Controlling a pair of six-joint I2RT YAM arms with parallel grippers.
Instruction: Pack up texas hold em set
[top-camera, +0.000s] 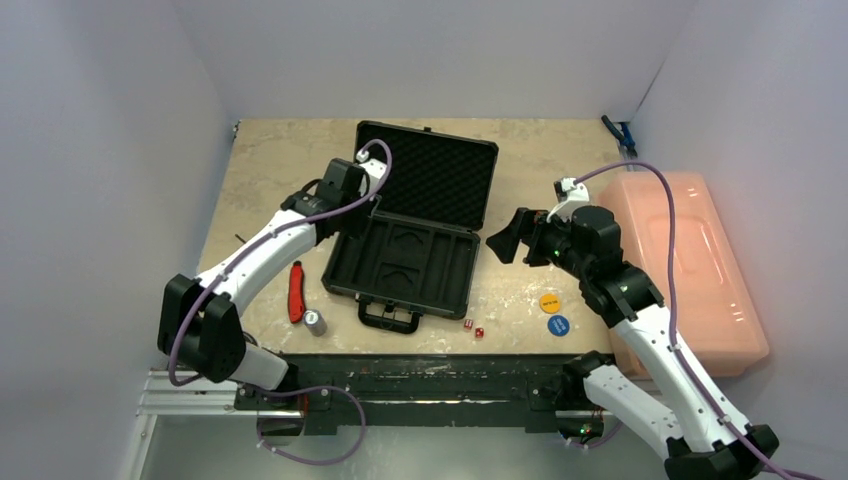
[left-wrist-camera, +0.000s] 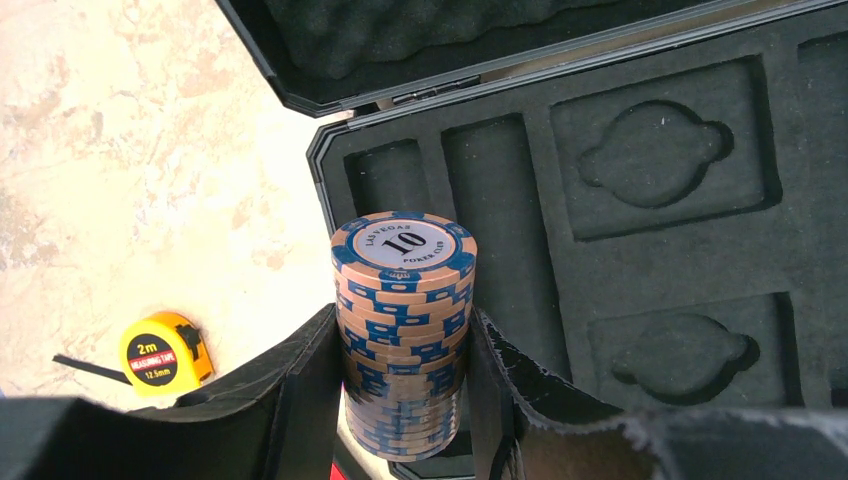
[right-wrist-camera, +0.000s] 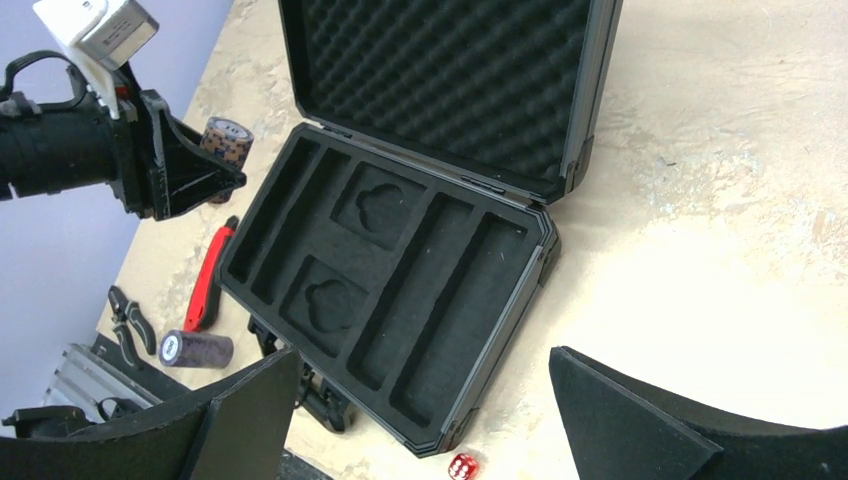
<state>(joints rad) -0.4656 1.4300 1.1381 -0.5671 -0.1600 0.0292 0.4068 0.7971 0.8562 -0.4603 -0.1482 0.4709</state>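
Note:
The black briefcase lies open mid-table, foam lid back, moulded tray empty. My left gripper is shut on a tall stack of peach-and-blue "10" chips, held just off the tray's left edge; the stack also shows in the right wrist view. A second, dark chip stack stands upright left of the handle. Two red dice sit by the case's front right corner, with a yellow disc and a blue disc farther right. My right gripper hangs open right of the case, nothing between its fingers.
A red-handled knife lies left of the case. A yellow tape measure and black pliers sit near the table's left side. The large pink bin fills the right edge, a blue clamp behind it.

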